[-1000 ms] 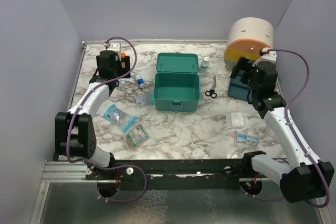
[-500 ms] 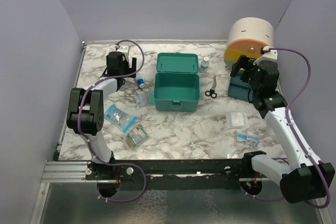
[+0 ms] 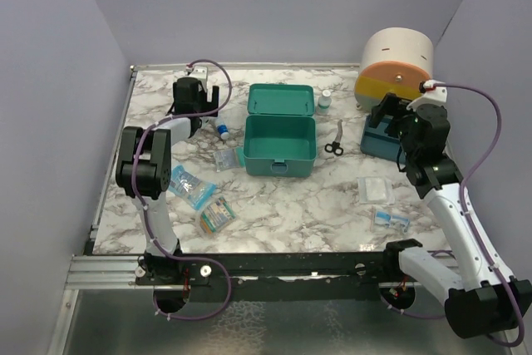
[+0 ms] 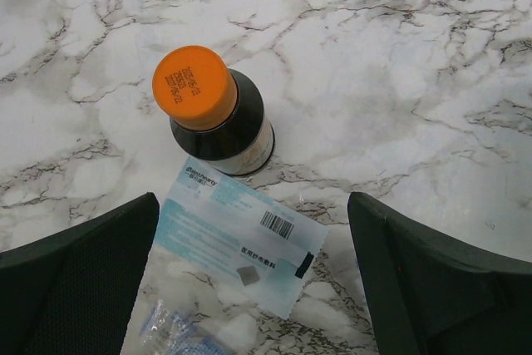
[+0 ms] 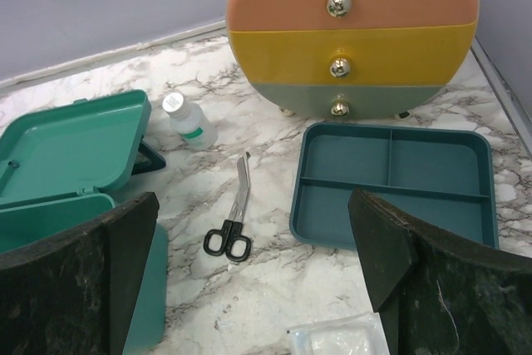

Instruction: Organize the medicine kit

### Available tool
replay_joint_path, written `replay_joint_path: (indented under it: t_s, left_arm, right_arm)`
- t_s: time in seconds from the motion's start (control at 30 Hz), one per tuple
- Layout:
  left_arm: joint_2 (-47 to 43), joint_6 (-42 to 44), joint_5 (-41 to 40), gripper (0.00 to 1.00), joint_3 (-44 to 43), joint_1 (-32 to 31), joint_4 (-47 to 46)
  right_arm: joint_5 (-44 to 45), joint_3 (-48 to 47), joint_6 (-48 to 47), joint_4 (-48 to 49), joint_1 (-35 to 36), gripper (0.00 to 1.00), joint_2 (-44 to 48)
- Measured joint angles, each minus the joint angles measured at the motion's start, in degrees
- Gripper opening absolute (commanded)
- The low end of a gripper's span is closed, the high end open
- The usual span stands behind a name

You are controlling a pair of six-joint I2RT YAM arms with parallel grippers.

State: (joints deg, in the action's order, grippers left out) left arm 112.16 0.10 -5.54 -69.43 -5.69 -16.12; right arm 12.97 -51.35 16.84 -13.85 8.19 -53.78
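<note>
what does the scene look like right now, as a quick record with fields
kit: lid open, nothing visible inside
left fingers: open, over a flat packet, orange-capped bottle just beyond
right fingers: open, holding nothing, facing divided tray
scissors: flat on table between kit and tray
loose packets: both sides of kit

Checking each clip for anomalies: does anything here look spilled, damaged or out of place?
Nothing spilled or damaged. The medicine kit stands open and looks empty, while supplies lie scattered around it: a blue packet to its left, scissors to its right, an upright orange-capped bottle by a flat packet.
</note>
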Motion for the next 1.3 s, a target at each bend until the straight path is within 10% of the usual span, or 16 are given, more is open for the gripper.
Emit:
replay_joint_path:
  t_s: [0.93, 1.07, 1.17, 1.3]
  left_arm:
    - [14.9, -1.1, -5.1, 0.9, -10.4, 0.2, -6.3]
    - [16.6, -2.1, -5.3, 0.72, -12.2, 0.7, -6.9]
    - [17.4, -3.0, -5.4, 0.3, -12.9, 1.0, -7.6]
    - [18.0, -3.2, -5.4, 0.15, -13.2, 1.4, -8.5]
  right_arm:
    - [2.4, -2.0, 1.6, -10.4, 0.0, 1.0, 4.8]
    - [2.9, -3.4, 2.4, -12.0, 0.0, 1.0, 5.7]
    - [3.3, -3.8, 3.4, -12.9, 0.0, 1.0, 6.5]
    - [3.8, -3.8, 4.4, -13.6, 0.0, 1.0, 7.2]
